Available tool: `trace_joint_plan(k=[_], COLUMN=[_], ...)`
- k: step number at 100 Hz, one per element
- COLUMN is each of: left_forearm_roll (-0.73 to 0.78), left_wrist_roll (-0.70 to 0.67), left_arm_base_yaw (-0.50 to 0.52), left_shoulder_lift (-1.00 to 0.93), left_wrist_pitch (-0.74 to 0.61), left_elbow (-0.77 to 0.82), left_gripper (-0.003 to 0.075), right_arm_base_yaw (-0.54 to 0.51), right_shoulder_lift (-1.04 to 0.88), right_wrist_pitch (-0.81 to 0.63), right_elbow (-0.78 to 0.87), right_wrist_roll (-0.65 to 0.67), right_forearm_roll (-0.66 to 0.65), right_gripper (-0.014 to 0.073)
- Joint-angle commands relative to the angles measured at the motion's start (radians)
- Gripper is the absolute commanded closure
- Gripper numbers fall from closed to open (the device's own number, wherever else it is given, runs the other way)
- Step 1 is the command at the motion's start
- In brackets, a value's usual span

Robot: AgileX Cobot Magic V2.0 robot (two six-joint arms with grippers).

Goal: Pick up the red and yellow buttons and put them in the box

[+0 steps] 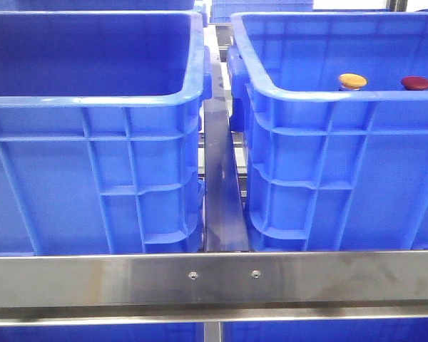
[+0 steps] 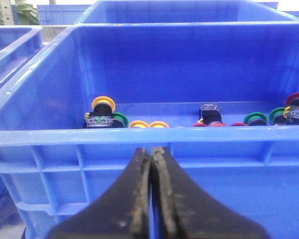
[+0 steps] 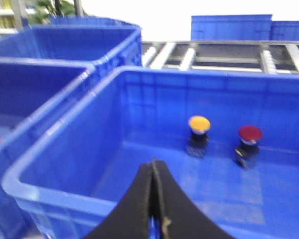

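- Two bright blue crates stand side by side in the front view, the left crate and the right crate, with a dark metal rail running between them and a steel bar across the front.
- The yellow button and the red button sit inside the right crate, their caps showing just above its near rim, the yellow one to the left of the red one and a little apart from it.
- In the right wrist view both stand upright on dark bodies on the crate floor, close to the far wall.
- The right pincer hangs at the near rim of that crate, its jaws pressed together with nothing between them.
- The left pincer is likewise closed and empty, facing the near wall of a crate that holds a scatter of yellow, green and red buttons.
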Motion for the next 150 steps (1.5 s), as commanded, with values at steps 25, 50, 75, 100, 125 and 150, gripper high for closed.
trace_joint_plan(k=[25,50,75,100,125,150], left_forearm_roll=[-0.008,-0.008,-0.008,-0.008,-0.008,-0.008], left_wrist_roll=[-0.008,-0.008,-0.008,-0.008,-0.008,-0.008], left_arm_base_yaw=[0.001,0.001,0.001,0.001,0.001,0.001], left_shoulder_lift=[-0.03,-0.03,-0.03,-0.03,-0.03,-0.03], left_wrist_pitch=[-0.072,-0.072,-0.069,-0.069,-0.069,-0.069], left_elbow=[0.052,0.052,0.052,0.052,0.052,0.052], left_gripper=[0.074,0.074,0.074,0.074,0.074,0.074], right_arm_base_yaw=[-0.038,-0.156,-0.172,-0.172,-0.172,-0.172], right_shoulder_lift=[-0.077,-0.197,-0.28,-0.28,-0.28,-0.28], right_wrist_pitch=[-0.277,-0.368,-0.25,-0.265,-0.266,-0.266], right_elbow=[0.11,0.284,0.285,0.285,0.284,0.284], right_wrist_roll=[0.884,0.947,0.947,0.946,0.946,0.946], right_forearm_roll=[-0.871,-0.957,-0.979,-0.979,-0.979,-0.979], right_gripper=[0.0658,0.0658,0.0658,0.0658,0.0658,0.0658])
